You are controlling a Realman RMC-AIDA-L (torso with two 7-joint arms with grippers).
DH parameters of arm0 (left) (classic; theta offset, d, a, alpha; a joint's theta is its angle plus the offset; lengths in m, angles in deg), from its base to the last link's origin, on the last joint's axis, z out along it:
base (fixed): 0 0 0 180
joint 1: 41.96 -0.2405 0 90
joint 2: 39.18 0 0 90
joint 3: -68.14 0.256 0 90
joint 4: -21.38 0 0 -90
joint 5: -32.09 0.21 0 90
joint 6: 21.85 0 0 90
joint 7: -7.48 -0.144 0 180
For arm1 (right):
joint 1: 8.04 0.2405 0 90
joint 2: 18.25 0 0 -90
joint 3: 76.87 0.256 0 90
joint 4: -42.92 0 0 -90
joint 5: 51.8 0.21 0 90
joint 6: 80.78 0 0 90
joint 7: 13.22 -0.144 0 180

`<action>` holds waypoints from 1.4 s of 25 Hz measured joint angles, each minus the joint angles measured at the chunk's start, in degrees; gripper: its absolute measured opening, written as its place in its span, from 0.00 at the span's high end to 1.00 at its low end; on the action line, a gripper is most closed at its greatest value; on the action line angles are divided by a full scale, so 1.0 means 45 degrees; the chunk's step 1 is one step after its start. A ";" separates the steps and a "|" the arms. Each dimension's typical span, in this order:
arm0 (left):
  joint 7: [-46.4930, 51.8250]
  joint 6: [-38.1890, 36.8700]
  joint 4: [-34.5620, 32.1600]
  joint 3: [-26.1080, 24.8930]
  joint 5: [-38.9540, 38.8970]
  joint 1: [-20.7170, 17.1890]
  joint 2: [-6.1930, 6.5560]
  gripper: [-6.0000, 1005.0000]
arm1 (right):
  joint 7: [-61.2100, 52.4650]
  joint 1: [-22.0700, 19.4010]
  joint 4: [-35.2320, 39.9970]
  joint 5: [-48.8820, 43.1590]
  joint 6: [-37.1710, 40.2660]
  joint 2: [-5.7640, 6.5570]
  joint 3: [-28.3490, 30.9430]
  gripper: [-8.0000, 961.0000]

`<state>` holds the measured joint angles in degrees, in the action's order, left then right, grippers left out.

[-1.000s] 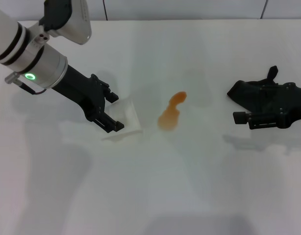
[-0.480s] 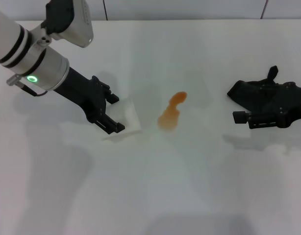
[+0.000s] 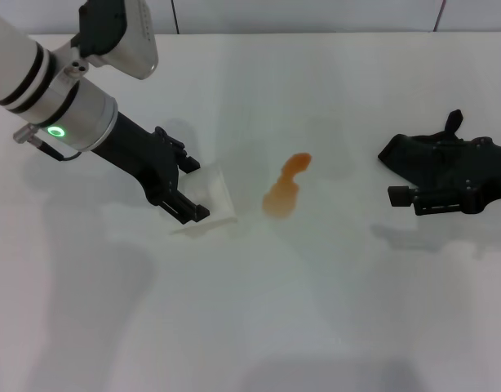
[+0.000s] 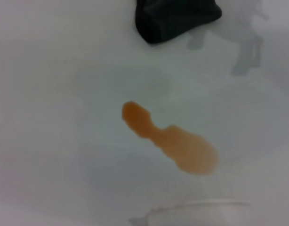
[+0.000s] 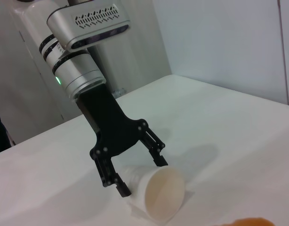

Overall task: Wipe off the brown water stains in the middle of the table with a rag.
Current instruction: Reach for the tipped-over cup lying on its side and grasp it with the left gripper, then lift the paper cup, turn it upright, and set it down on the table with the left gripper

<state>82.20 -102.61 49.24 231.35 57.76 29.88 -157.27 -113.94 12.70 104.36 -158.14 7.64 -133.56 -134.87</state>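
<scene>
The brown water stain (image 3: 285,189) lies in the middle of the white table (image 3: 316,310); it also shows in the left wrist view (image 4: 175,141). The black rag (image 3: 414,153) lies at the right, against my right gripper (image 3: 414,198), which is held well above the table. The rag also shows in the left wrist view (image 4: 175,16). My left gripper (image 3: 193,189) is open, left of the stain. Its fingers (image 5: 120,187) stand on either side of the base of a whitish plastic cup (image 5: 158,193) that lies on its side.
The cup (image 3: 211,198) lies about a hand's width left of the stain, mouth toward it. The table's far edge (image 3: 316,34) meets a wall. The near half of the table is bare white surface.
My left arm has hardly moved, and the cup is still in the same place. The right arm, the rag and the stain have not moved.
</scene>
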 joint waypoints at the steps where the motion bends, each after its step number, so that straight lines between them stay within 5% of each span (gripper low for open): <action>1: 0.0006 -0.0001 0.0000 0.0001 0.0000 -0.0014 0.0001 0.13 | 0.0000 0.0001 0.0001 -0.0001 0.0000 0.0000 0.0000 0.14; 10: 0.0035 -0.0001 0.0047 0.0000 -0.0065 -0.0060 -0.0011 0.13 | 0.0000 0.0000 0.0000 -0.0001 -0.0004 0.0000 0.0000 0.14; 26: 0.0076 -0.0080 0.0180 -0.0014 -0.0186 -0.0063 -0.0007 0.36 | 0.0000 0.0057 0.0015 0.0000 -0.0048 0.0000 -0.0001 0.14; 35: -0.0196 -0.0838 0.1592 -0.0021 -0.2033 -0.0343 -0.0054 0.42 | 0.0000 0.0054 0.0058 0.0000 -0.0001 0.0000 0.0000 0.14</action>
<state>81.32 -106.38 56.40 231.26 48.61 28.34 -157.51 -113.94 12.94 104.62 -158.15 7.63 -133.56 -134.87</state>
